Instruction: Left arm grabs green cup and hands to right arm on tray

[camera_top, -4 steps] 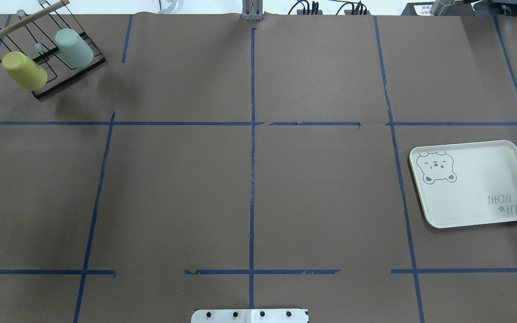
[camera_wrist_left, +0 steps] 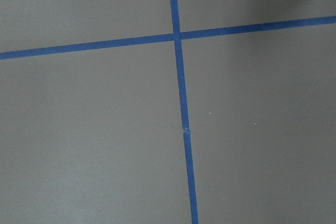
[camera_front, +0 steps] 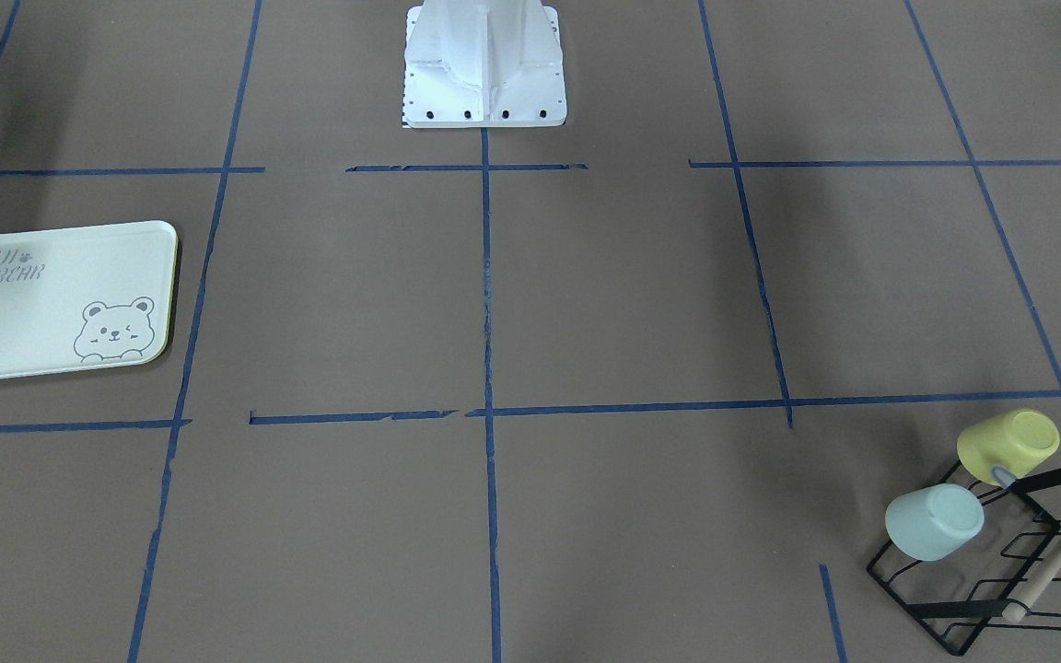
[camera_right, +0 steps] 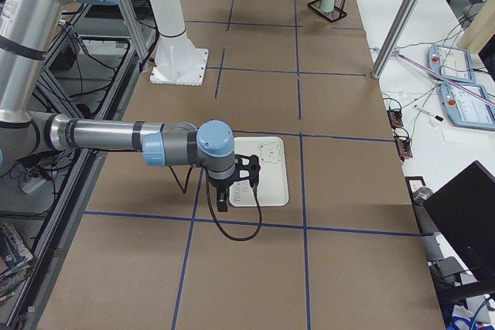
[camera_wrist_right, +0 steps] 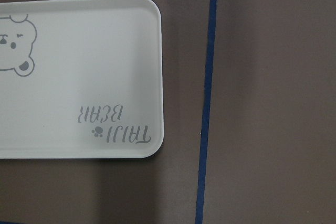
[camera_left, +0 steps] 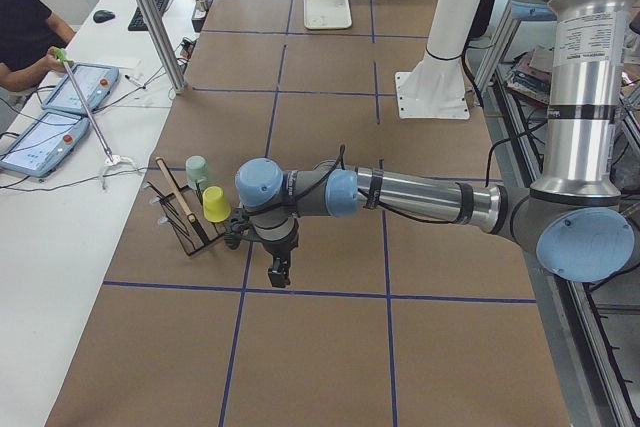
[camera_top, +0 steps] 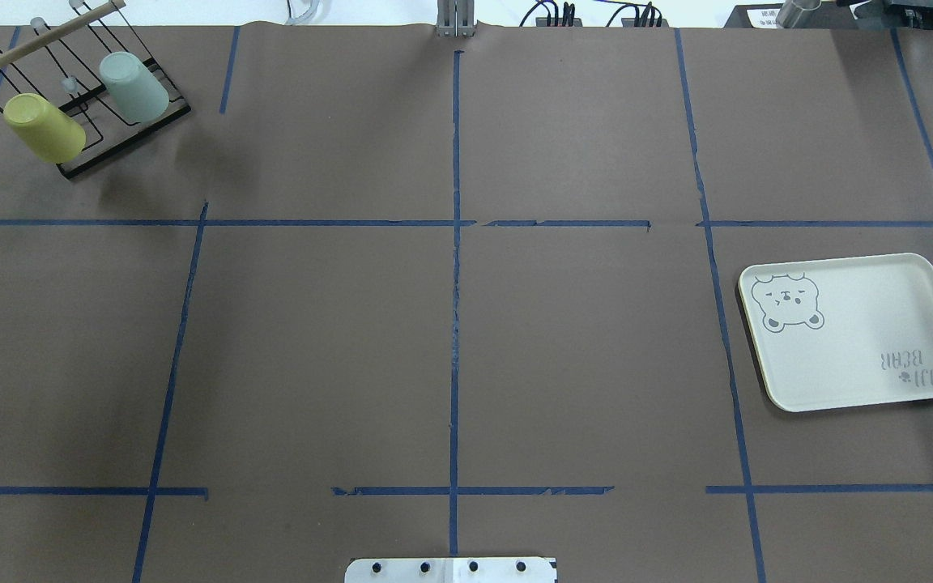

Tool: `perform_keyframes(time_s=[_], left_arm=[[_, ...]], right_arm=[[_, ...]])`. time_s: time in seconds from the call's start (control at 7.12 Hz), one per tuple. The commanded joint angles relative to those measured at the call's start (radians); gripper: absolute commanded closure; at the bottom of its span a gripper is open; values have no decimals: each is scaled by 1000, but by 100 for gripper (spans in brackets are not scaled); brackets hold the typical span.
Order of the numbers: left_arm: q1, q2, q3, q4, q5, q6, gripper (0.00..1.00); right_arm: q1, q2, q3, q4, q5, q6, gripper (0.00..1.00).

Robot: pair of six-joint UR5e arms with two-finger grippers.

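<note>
Cup (camera_top: 133,87) on rack (camera_top: 37,43), apart from left jaws

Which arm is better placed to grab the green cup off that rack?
Left. The left pincer hangs near the rack holding the green cup; the right pincer hovers by the tray, at the opposite end of the table.
</note>
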Motion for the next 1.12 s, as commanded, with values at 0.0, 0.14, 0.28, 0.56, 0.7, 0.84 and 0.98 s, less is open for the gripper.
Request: perform_keyframes(time_s=[0.0, 0.14, 0.28, 0.56, 0.7, 0.84, 0.98], left_arm=[[6, 0, -9, -9, 1, -41, 0], [6, 3, -11, -12, -12, -40, 0], [6, 6, -11, -11, -32, -45, 0], [24, 3, -26, -93, -62, -48, 0], [82, -6, -17, -162, -109, -89, 0], [110, -102, -24, -169, -109, -274, 0], [165, -183, -32, -160, -106, -399, 0]], right_arm=[[0, -2, 1, 0, 4, 3, 0], [0, -2, 1, 0, 4, 3, 0], [0, -2, 1, 3, 62, 0, 0], [0, -1, 43, 3, 153, -2, 0], [-2, 6, 44, 5, 153, -2, 0], [-2, 7, 44, 21, 153, -2, 0], [-2, 9, 42, 41, 153, -2, 0]])
